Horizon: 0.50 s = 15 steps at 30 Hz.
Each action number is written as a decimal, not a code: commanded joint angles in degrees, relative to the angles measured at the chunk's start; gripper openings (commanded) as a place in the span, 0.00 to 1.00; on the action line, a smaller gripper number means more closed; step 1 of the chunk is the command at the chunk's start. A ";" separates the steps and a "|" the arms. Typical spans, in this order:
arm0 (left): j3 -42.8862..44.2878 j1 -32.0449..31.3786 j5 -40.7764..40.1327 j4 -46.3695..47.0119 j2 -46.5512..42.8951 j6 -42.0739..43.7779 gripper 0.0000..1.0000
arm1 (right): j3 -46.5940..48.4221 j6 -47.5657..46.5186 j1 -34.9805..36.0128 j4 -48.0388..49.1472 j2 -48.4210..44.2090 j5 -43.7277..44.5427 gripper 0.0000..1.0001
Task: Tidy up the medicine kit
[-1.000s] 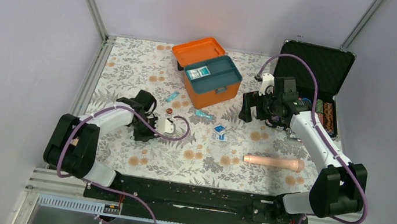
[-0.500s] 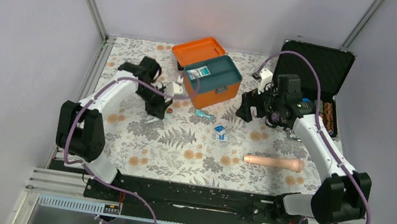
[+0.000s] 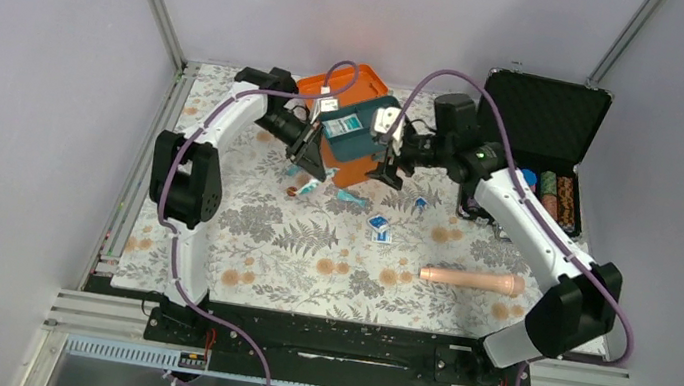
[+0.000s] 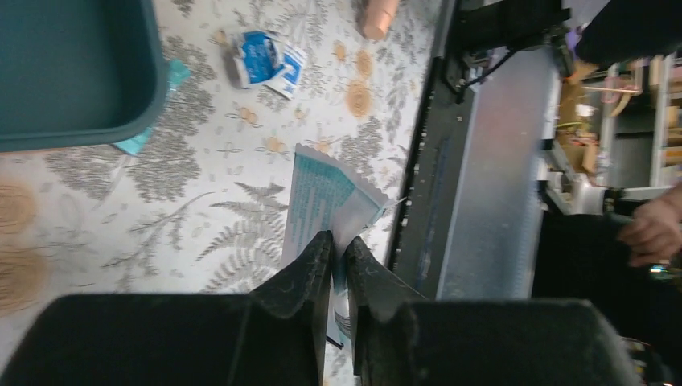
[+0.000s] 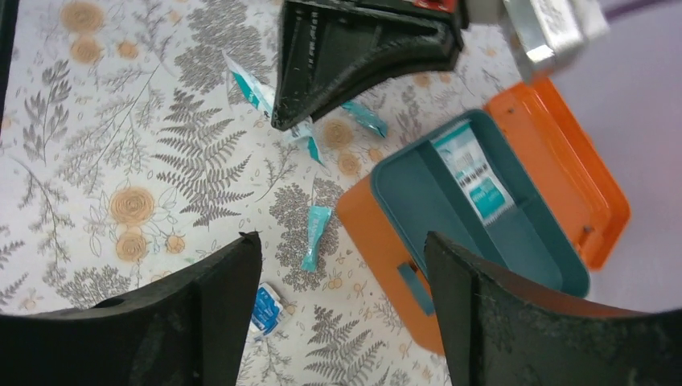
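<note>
The medicine kit's orange box [image 3: 350,168] stands open at the back centre, its lid [image 3: 366,82] flung back. One white-and-teal packet [image 3: 342,125] lies in the teal tray [image 3: 381,118]. My left gripper [image 3: 309,170] hangs by the box's front left corner, shut on another white-and-teal packet [image 4: 326,197]. That gripper [image 4: 338,239] pinches the packet's near end. My right gripper [image 3: 385,164] is open above the box's front right side. In the right wrist view it [image 5: 342,241] holds nothing, and below it are the orange box [image 5: 398,233] and a small teal packet [image 5: 315,233].
Loose on the floral cloth are a teal packet [image 3: 350,195] and blue-and-white packets [image 3: 379,225] in front of the box. A peach cylinder [image 3: 472,279] lies at the right front. An open black case [image 3: 550,121] with poker chips stands at the back right.
My left arm has swung from the table's left middle up to the box's front left corner. My right gripper has moved left from the black case to the box, its jaws slightly narrower.
</note>
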 commanded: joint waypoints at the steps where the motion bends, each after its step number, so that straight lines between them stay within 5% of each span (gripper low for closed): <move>1: 2.93 -1.09 7.04 -4.87 -1.41 -0.78 0.14 | 4.29 -11.79 2.11 -6.26 3.37 -4.58 0.78; 7: 2.11 -2.00 6.45 -5.38 -1.90 0.06 0.15 | 7.38 -22.31 4.44 -15.15 8.33 -6.04 0.65; 15: 3.37 -3.57 3.66 -6.33 -2.23 1.89 0.18 | 11.21 -13.42 6.24 -11.97 14.42 -7.23 0.45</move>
